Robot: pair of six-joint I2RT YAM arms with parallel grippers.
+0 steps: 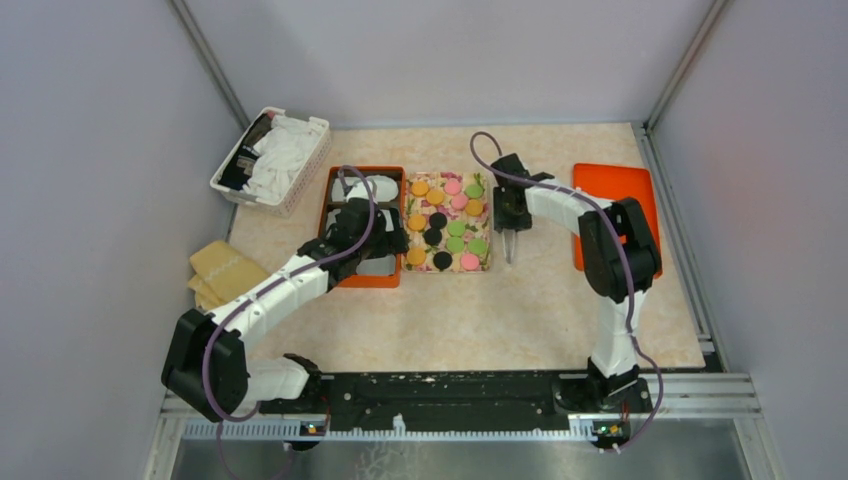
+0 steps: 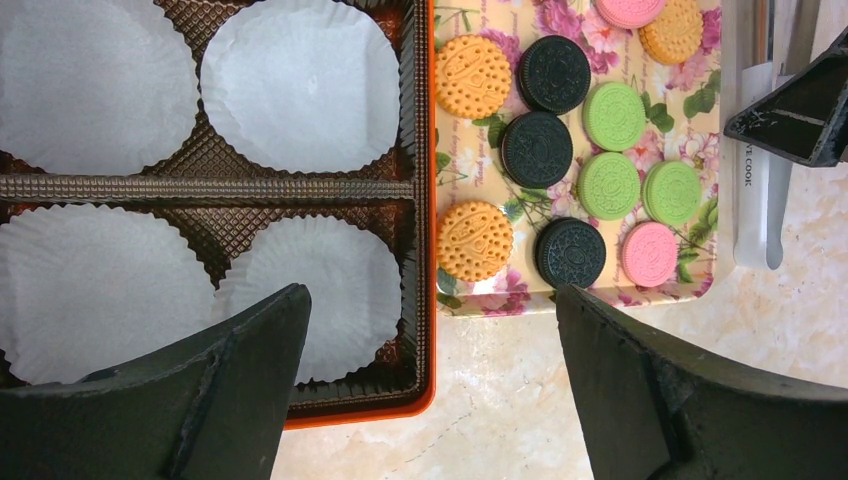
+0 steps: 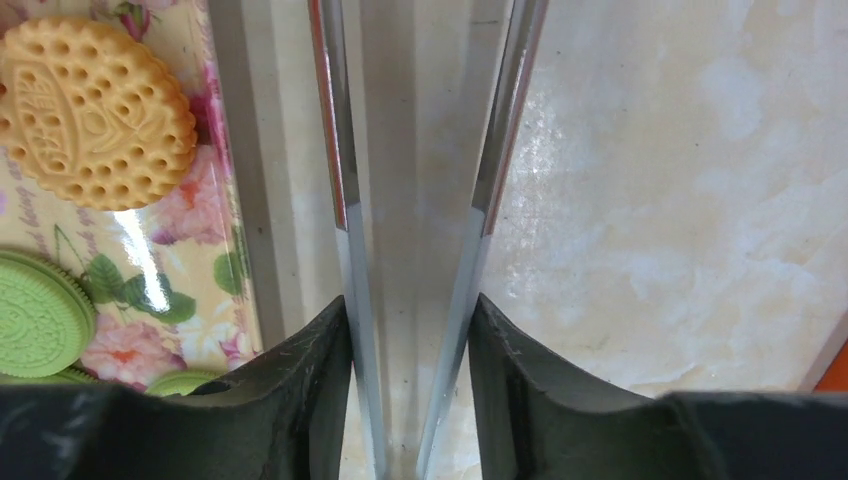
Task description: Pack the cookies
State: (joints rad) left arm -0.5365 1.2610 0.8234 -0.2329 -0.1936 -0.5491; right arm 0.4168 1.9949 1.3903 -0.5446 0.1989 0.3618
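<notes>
Several cookies in orange, pink, green and black lie on a floral tray; the left wrist view shows them close up. Left of the tray stands an orange box with white paper cups in a brown insert. My left gripper hovers open over the box's near right corner and holds nothing. My right gripper is just right of the tray and shut on metal tongs, whose two arms point toward the near edge.
A white basket of cloths stands at the back left. An orange lid lies at the right, behind the right arm. Tan folded cloths rest at the left edge. Grey walls close in the table.
</notes>
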